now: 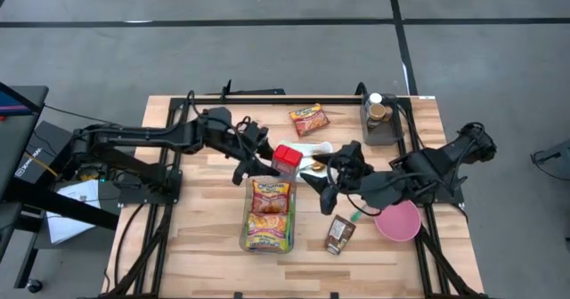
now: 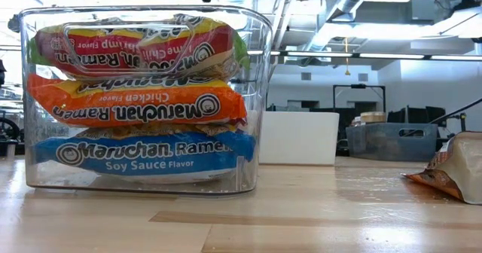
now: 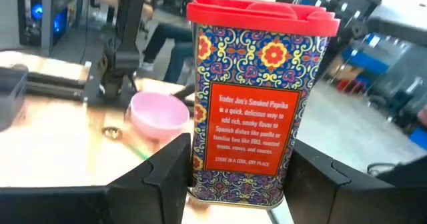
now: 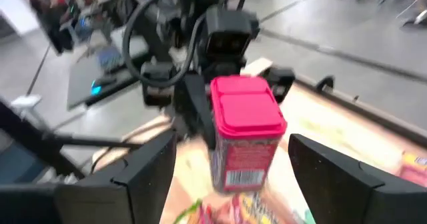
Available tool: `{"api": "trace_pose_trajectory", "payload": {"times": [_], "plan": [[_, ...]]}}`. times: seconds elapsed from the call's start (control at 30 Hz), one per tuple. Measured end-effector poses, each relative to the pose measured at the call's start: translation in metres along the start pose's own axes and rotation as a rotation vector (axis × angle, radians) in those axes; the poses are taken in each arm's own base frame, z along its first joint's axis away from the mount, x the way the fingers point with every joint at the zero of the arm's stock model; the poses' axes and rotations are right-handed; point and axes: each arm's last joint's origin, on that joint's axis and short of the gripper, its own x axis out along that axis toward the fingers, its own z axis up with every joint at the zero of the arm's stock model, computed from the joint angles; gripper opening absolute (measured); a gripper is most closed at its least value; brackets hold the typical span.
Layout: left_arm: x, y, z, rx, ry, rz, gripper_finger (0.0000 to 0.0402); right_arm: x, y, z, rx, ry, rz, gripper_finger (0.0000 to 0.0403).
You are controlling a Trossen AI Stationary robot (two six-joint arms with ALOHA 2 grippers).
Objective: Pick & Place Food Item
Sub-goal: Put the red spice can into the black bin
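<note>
A light wooden table (image 1: 205,237) stands on a grey floor crossed by dark lines; the low view looks across the boards into a workshop with ceiling ducts and bins behind.

Nearest the front edge sits a clear plastic bin (image 1: 267,217), holding more than three ramen packets (image 2: 143,106) stacked flat: blue soy sauce flavour at the bottom, orange chicken in the middle, a red-and-yellow one and another side by side on top. To its right lies a brown snack packet (image 1: 339,234), and just beyond that a pink bowl (image 1: 398,221) with a green stick-like item beside it.

Held well above the table by the left gripper is the paprika tin (image 1: 286,160), upright, with a red lid and a patterned label reading smoked paprika. The left gripper (image 1: 264,163) is at the tin's left side; in the left wrist view its fingers (image 3: 163,174) flank the base of the tin and appear clamped on it. The right gripper (image 1: 313,180) is just to the tin's right; the right wrist view shows its fingers (image 4: 150,171) spread wide with clear gaps on both sides of the tin, not touching it.

Behind the tin is a white tray (image 1: 307,148) with small brownish items at its right end, partly hidden by the right arm. Farther back lie a loose orange ramen packet (image 1: 309,119) and, at the right rear corner, a clear container (image 1: 380,125) holding jars.
</note>
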Motion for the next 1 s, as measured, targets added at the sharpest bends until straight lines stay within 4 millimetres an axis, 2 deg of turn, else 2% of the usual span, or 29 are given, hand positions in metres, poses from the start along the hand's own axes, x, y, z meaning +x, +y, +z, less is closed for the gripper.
{"api": "trace_pose_trajectory", "payload": {"times": [0.17,0.37,0.7,1.0], "plan": [[0.001,-0.008,-0.011,-0.007,0.096,-0.007,0.0182,0.015,-0.004,-0.006,-0.011,0.12,0.05,0.0281],[0.007,-0.016,-0.024,-0.036,0.194,-0.014,0.0182,0.027,-0.011,0.0,-0.017,0.174,0.101,0.0282],[0.01,-0.025,-0.027,-0.026,0.201,-0.003,0.0182,0.053,-0.026,0.006,-0.005,0.32,0.23,0.0282],[0.01,-0.025,-0.027,-0.027,0.199,0.016,0.0182,0.06,-0.035,0.014,-0.008,0.345,0.282,0.0282]]}}
